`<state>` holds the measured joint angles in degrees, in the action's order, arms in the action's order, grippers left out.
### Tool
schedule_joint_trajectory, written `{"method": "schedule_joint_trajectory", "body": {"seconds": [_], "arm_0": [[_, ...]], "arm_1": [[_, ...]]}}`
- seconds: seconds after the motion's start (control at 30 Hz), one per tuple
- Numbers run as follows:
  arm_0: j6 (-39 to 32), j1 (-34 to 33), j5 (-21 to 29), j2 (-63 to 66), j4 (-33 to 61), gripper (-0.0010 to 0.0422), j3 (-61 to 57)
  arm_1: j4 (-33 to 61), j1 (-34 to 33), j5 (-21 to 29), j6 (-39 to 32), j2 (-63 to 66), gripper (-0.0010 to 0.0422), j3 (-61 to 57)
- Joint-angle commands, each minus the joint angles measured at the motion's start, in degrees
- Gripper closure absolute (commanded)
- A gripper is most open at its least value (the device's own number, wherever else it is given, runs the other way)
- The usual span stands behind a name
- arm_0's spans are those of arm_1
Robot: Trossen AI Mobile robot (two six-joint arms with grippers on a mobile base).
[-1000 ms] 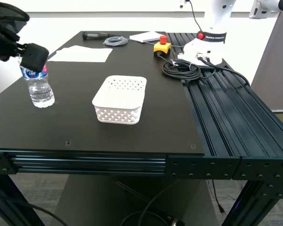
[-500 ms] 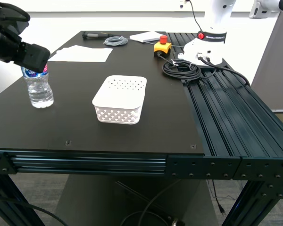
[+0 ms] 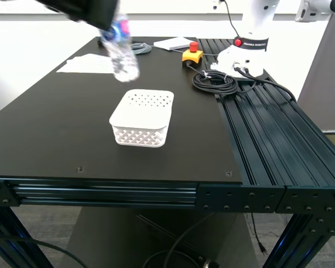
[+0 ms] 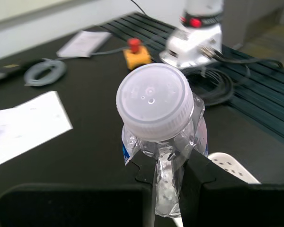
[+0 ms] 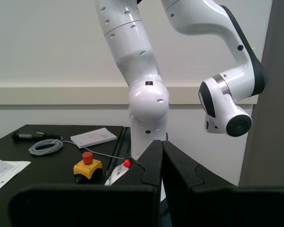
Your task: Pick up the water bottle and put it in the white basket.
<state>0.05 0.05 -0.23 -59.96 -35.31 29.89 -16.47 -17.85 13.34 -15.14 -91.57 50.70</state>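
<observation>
My first gripper [image 4: 169, 168] is shut on the water bottle [image 4: 162, 137], gripping it just below its white cap. In the exterior view the water bottle [image 3: 121, 50] hangs tilted in the air under the black gripper [image 3: 100, 17], above the table and beyond the far edge of the white basket [image 3: 142, 117]. The basket stands empty in the middle of the black table [image 3: 50, 139]; a corner of the basket [image 4: 232, 166] shows under the bottle in the first wrist view. My second gripper [image 5: 161, 163] is shut and empty, raised clear of the table and facing a white robot arm.
A white robot arm's base [image 3: 244, 53] stands at the back on the exterior view's right, with a coiled black cable [image 3: 215, 82] and a yellow emergency-stop box [image 3: 192, 54] near it. White paper sheets [image 3: 92, 64], a grey cable coil [image 3: 137, 48] and a notepad [image 3: 176, 43] lie at the back.
My first gripper has lifted the bottle off the table at the exterior view's left and carried it up and toward the right, to a spot above the table behind the basket.
</observation>
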Motion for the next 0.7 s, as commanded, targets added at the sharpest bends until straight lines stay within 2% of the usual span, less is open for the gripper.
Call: {"method": "schedule_joint_trajectory", "body": {"seconds": [0.03,0.23,0.7], "arm_0": [[-0.02,0.0,-0.11,0.02,-0.17,0.0412,0.09],[-0.02,0.0,-0.11,0.02,-0.09,0.0412,0.09],[-0.02,0.0,-0.11,0.02,-0.17,0.0412,0.09]], "arm_1": [[-0.15,-4.26,-5.14,-1.53,-6.56,0.0413,5.51],[3.63,-5.86,-4.83,-0.83,-14.12,0.0413,12.22],[14.25,-9.33,-4.94,-0.92,-12.31,0.0413,11.96]]}}
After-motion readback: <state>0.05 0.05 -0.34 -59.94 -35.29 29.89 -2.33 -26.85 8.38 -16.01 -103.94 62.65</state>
